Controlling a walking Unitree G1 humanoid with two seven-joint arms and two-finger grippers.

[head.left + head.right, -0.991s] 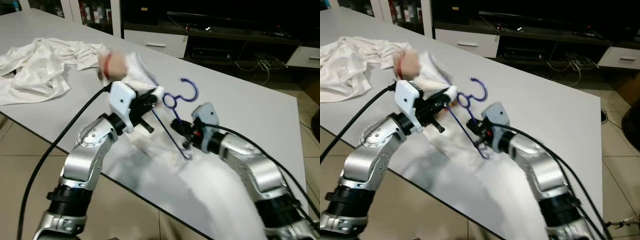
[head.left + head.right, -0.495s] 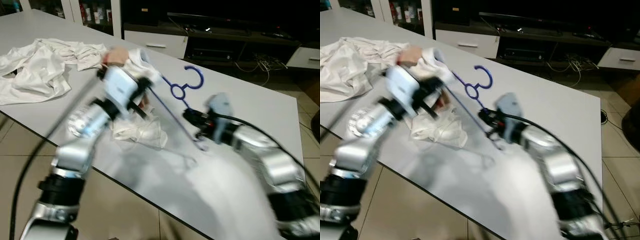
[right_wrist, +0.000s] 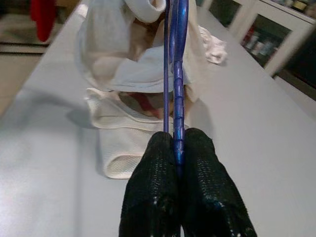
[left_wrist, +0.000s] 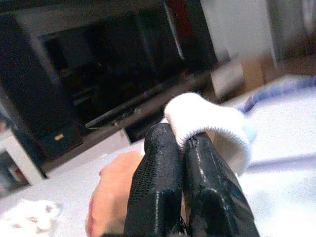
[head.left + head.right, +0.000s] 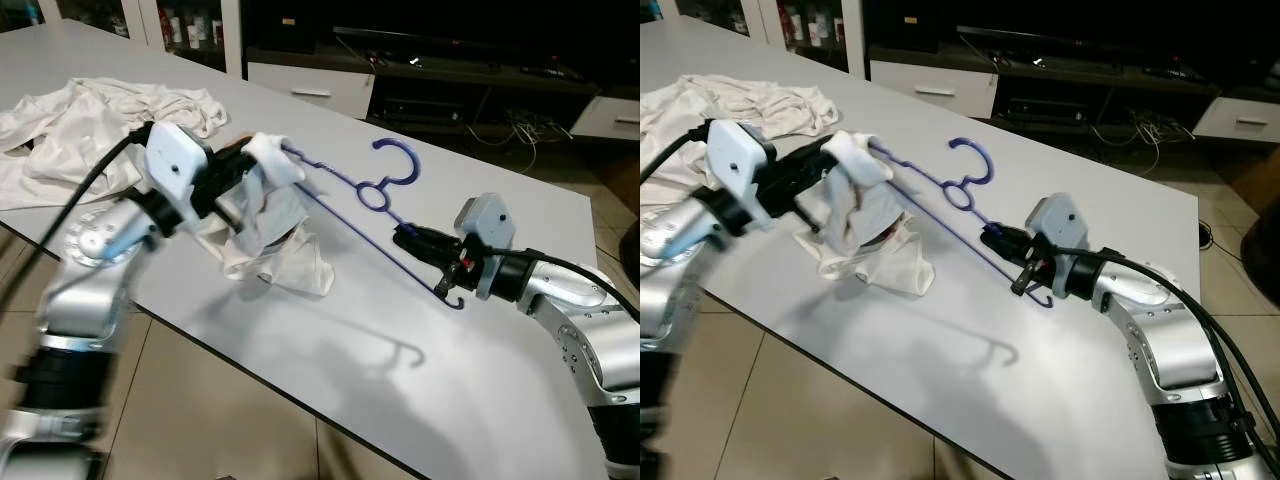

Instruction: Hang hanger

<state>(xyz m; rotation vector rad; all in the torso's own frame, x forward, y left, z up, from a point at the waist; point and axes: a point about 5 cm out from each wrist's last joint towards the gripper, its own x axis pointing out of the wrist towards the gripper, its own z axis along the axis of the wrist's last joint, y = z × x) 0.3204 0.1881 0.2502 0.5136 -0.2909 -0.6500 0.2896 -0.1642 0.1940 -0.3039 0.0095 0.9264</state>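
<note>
Compared with a second ago, the two arms are spread much farther apart: the left gripper [image 5: 262,160] has swung out to the robot's left and the right gripper [image 5: 420,240] has pulled away to its right, so the blue hanger [image 5: 375,195] is now stretched out between them above the table [image 5: 330,345] instead of bunched in close. The white garment [image 5: 270,225], which lay smeared across the table beneath the arms, now hangs in a clump off the left end of the hanger, its lower folds resting on the table.

The hanger is thin blue plastic with a curled hook and a small loop under it. The hook points away from the robot, much nearer the right jaws than the left. One shoulder runs up to the left jaws, the other down to the right jaws, ending just past them in a little upturned tip. Its shadow falls on the table below.

The left jaws are closed tight on a thick white hem of the garment, right where the hanger's end enters the cloth. The right jaws are pinched shut on the blue bar of the hanger, which runs straight out ahead of them toward the garment.

Beyond the left gripper, a heap of white laundry [image 5: 70,130] lies crumpled on the far end of the table.
</note>
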